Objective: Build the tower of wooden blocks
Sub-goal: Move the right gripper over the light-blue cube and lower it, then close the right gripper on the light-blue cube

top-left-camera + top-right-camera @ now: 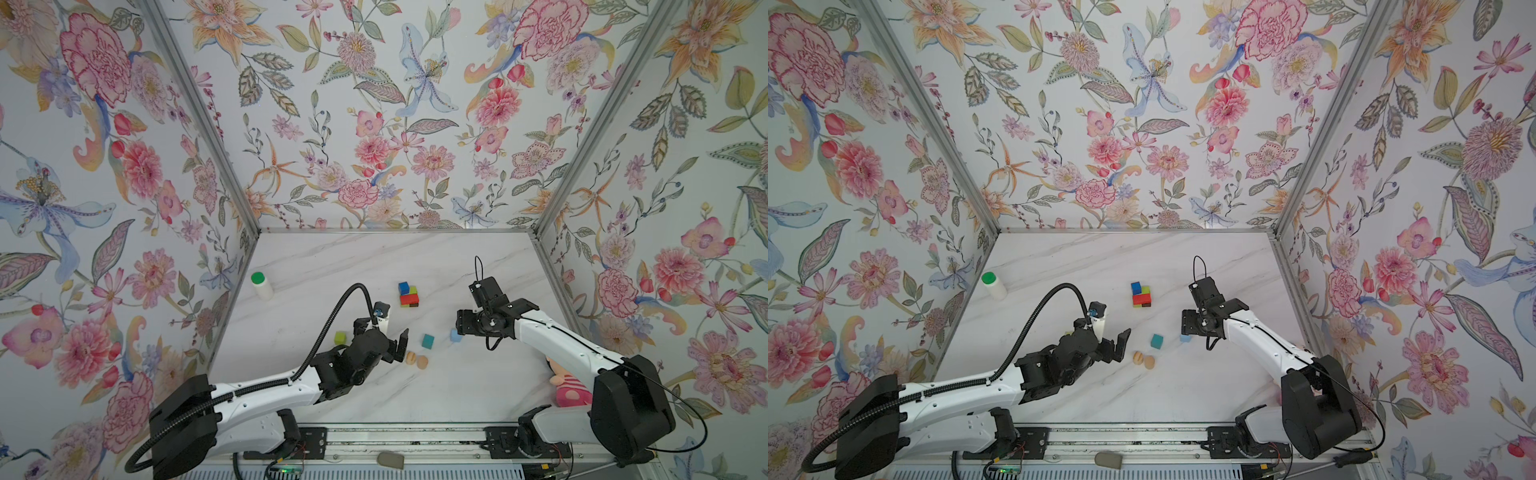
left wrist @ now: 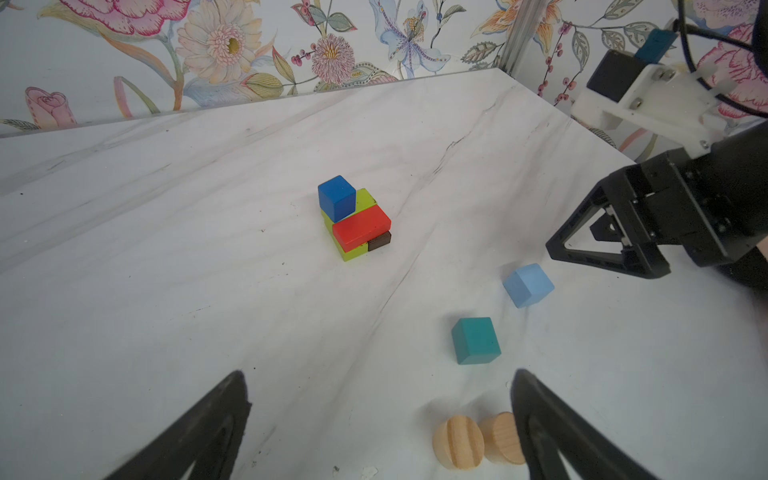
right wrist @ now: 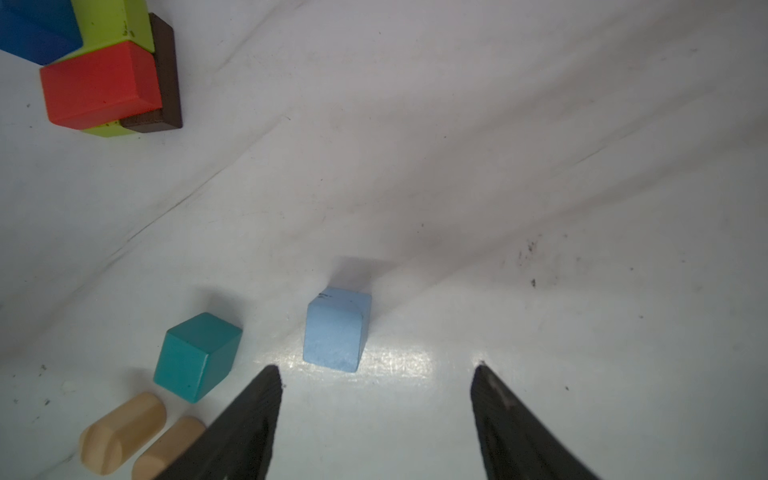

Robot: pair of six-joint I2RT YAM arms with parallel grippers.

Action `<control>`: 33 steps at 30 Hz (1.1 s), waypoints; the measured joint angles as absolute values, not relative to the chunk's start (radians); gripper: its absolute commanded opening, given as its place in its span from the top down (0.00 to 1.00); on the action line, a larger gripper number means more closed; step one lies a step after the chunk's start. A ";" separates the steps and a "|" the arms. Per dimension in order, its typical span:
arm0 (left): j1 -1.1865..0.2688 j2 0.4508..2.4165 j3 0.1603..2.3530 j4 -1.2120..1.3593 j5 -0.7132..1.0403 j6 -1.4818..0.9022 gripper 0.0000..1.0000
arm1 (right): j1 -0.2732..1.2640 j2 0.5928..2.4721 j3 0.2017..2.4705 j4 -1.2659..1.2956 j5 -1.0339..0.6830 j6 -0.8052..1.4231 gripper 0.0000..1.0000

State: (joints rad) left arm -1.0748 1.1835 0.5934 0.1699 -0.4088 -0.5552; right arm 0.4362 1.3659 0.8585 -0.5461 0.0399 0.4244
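Observation:
The tower (image 1: 409, 295) (image 1: 1141, 295) is a low stack at mid-table: a dark blue cube and a red block (image 2: 360, 227) on yellow-green blocks, with a dark brown piece (image 3: 166, 75) alongside. A light blue cube (image 1: 456, 336) (image 3: 336, 328), a teal cube (image 1: 427, 341) (image 2: 476, 340) and two tan rounded pieces (image 1: 417, 360) (image 2: 458, 442) lie loose on the table. A yellow-green cube (image 1: 340, 337) sits beside my left gripper (image 1: 382, 332) (image 2: 379, 374), which is open and empty, with the tan pieces by one finger. My right gripper (image 1: 459, 328) (image 3: 376, 366) is open, and the light blue cube lies just beyond its fingertips.
A white green-capped bottle (image 1: 262, 284) (image 1: 993, 284) stands near the left wall. A pink plush doll (image 1: 569, 386) lies under my right arm at the front right. Floral walls close three sides, and a metal rail (image 1: 415, 436) runs along the front.

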 measured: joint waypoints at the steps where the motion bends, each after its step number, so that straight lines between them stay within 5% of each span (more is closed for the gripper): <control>1: -1.075 1.192 0.597 0.171 -0.409 -0.551 0.01 | 0.436 1.366 0.854 -0.542 0.037 0.426 0.28; 15: -1.071 1.217 0.603 0.181 -0.427 -0.501 0.01 | 0.477 1.491 0.851 -0.499 0.030 0.464 0.45; 33: -1.021 1.164 0.547 0.187 -0.424 -0.495 0.01 | 0.492 1.564 0.870 -0.479 0.035 0.477 0.52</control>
State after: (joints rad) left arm -1.0210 1.1641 0.5472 0.1875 -0.4240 -0.4946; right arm 0.4915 1.5642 0.8696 -0.4793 0.0345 0.4767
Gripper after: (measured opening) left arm 0.993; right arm 0.483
